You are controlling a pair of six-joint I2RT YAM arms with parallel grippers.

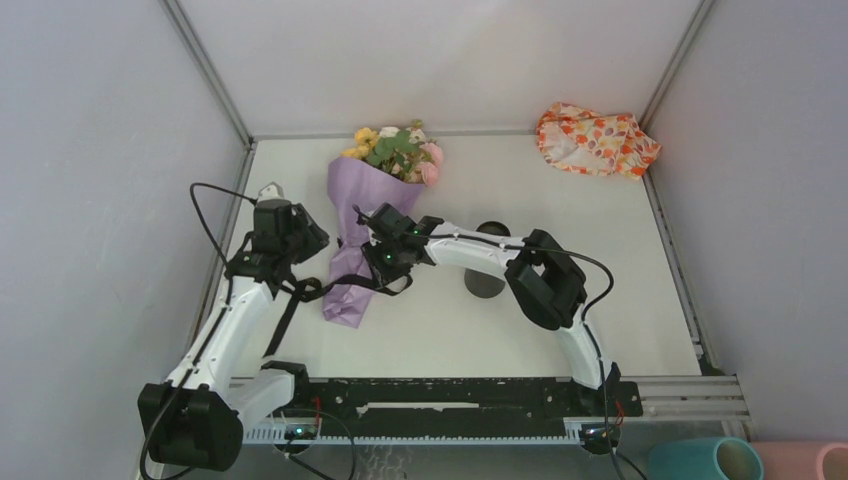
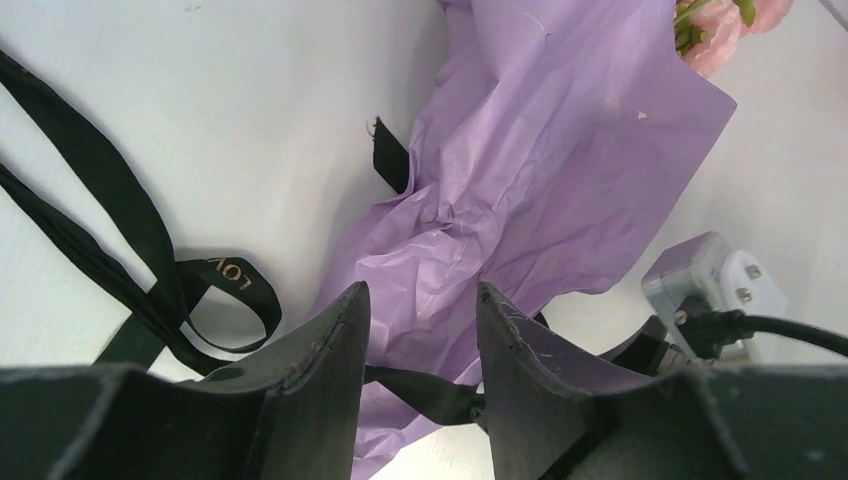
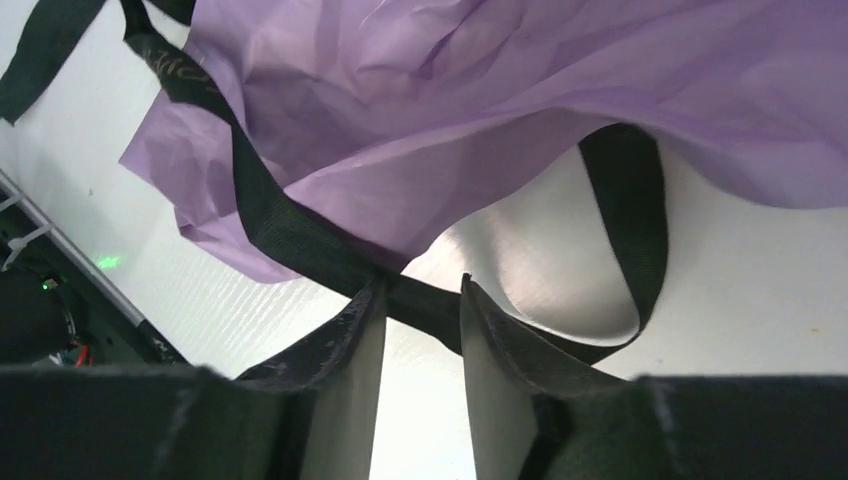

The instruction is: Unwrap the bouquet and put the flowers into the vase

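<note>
Bouquet: laid flat on the table, left of centre, between the two grippers; the purple paper is not yet opened
Long axis: run from far to near, with the flowers at the far end and the crumpled narrow end pointed toward the arm bases, tilted a little to the left
Ribbon: black, passed round the lower cone; loose tails are trailed over the table on the left side and a loop is stood out on the right side
Right gripper: set against the right flank of the cone, low down; its fingers are seen partly apart, with bare table showing between them; the ribbon is passed across the gap at the tips, but whether it is pinched cannot be told
Left gripper: held just off the left flank and pointed at the crinkled paper; its fingers are seen about half apart with nothing clamped; a ribbon strand is crossed low in the gap
Nearer arm: both are close; the tie is judged best reached by the right one, since the band lies between its tips
Vase: stood upright to the right of the bouquet, well apart from the flowers and partly hidden by the right forearm; its inside is not shown and no stems are seen in it
Other containers: a teal cylinder and a pink cylinder are seen off the table at the near right; nothing is seen inside them
</note>
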